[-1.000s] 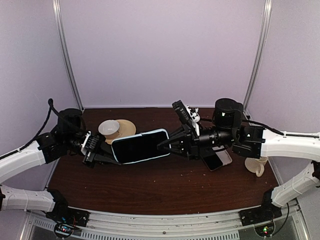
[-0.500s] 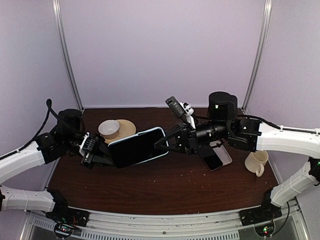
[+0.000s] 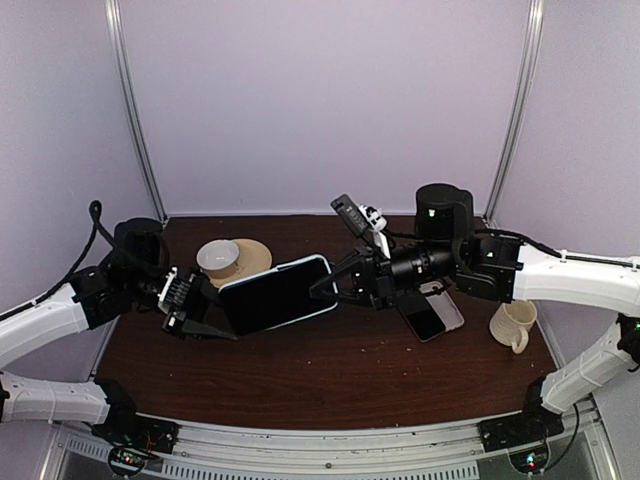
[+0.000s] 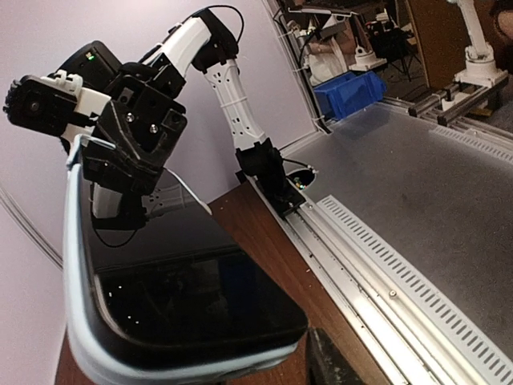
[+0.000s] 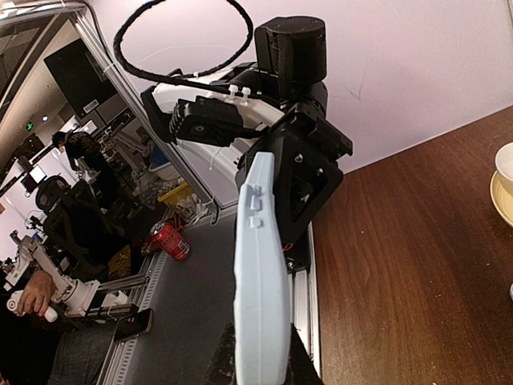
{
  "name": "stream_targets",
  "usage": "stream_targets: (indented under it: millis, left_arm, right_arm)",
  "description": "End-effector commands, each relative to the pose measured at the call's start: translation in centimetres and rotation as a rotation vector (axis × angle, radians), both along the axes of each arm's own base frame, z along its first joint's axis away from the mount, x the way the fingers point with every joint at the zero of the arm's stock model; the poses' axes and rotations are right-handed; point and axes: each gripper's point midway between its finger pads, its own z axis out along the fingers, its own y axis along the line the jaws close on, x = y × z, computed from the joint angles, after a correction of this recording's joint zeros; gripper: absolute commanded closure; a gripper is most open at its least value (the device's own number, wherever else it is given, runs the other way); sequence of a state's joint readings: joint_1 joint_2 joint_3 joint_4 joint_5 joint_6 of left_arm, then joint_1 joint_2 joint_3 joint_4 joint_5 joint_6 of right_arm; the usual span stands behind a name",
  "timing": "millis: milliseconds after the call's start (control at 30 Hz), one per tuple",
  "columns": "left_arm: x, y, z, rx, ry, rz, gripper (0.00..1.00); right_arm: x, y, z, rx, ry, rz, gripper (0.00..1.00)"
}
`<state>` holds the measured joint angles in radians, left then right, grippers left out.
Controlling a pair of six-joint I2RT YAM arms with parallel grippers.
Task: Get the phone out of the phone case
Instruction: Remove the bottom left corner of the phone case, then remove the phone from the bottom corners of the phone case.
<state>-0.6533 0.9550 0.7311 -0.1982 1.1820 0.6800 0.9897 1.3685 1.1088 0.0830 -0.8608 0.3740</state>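
Note:
The phone (image 3: 272,297), dark screen toward the camera, sits in a light blue phone case (image 3: 318,263) held in the air, tilted, between the two arms. My right gripper (image 3: 335,285) is shut on the case's right end. In the right wrist view the case edge (image 5: 260,273) runs between the right gripper's (image 5: 260,365) two fingers. My left gripper (image 3: 207,310) stands open at the phone's left end, its fingers apart from it. In the left wrist view one left finger (image 4: 333,365) shows beside the screen (image 4: 184,297), and the case rim (image 4: 76,265) frames the glass.
A second phone (image 3: 428,320) lies on the brown table (image 3: 330,380) under the right arm. A beige mug (image 3: 515,325) stands at the right. A white bowl (image 3: 218,256) sits on a tan plate (image 3: 255,256) at the back left.
The right gripper turned and the cased phone tilted. The left gripper's jaws have opened and let go of the phone's left end.

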Motion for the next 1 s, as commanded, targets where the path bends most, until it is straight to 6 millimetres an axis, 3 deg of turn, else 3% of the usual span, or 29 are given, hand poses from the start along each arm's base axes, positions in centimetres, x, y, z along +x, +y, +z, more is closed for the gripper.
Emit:
stream_targets:
  millis: [0, 300, 500, 967]
  left_arm:
    - [-0.2, 0.0, 2.1, -0.077, -0.132, 0.004, 0.58]
    - [1.2, 0.2, 2.1, -0.055, -0.217, 0.12, 0.5]
    - [1.8, 0.3, 2.5, -0.078, -0.238, 0.167, 0.5]
    - [0.1, -0.6, 1.9, -0.074, -0.101, 0.007, 0.5]
  right_arm:
    - [0.5, -0.9, 1.3, 0.003, -0.082, -0.042, 1.0]
    - [1.2, -5.2, 3.1, -0.046, -0.343, -0.143, 1.0]
    - [2.7, -7.4, 2.8, -0.079, -0.563, -0.265, 1.0]
    - [1.1, -5.9, 2.1, -0.017, -0.788, -0.191, 1.0]
